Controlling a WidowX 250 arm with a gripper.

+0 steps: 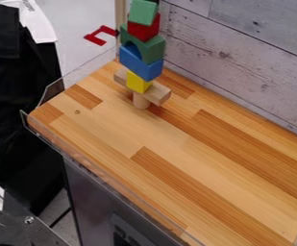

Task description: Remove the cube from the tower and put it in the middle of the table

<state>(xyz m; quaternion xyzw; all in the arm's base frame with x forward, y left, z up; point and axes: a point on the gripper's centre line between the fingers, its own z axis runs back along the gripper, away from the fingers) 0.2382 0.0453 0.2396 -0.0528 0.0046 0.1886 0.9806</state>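
A green cube crowns the block tower at the far left of the wooden table, its removal yet to begin; the next move calls for a gentle grip and straight lift, the gripper's state impossible to tell

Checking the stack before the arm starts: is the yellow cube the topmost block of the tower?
No, the yellow cube sits low in the tower, beneath the blue block.

A green cube tops the block tower (multicoloured, upright).
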